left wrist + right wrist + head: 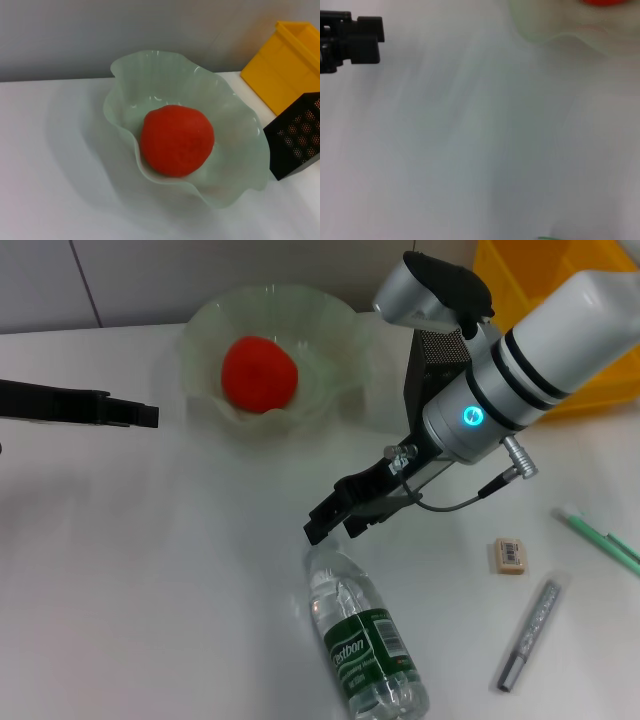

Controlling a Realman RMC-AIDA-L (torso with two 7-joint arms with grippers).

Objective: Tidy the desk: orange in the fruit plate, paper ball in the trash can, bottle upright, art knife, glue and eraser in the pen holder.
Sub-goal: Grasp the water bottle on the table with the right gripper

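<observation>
A white desk fills the head view, with a pale wall behind. On it we count 1 orange (258, 373) resting inside 1 fruit plate (205, 330), 1 bottle (364, 638) lying on its side near the front edge, 1 eraser (508, 555), 1 silver art knife (528, 636) and 1 green-capped stick (598, 536) that may be the glue. 1 yellow trash can (520, 280) and 1 black mesh pen holder (432, 365) stand at the back, partly hidden by the right arm. We see no paper ball.

The right gripper (335, 515) hovers just above the bottle's cap end, its fingers spread with nothing between them. The left gripper (130, 413) sits well to the left of the plate; whether its fingers are closed we cannot tell.

We judge the bottle is next. Being round and smooth, it could roll or slip if the fingers close off-centre, and it may tip again when stood up.
</observation>
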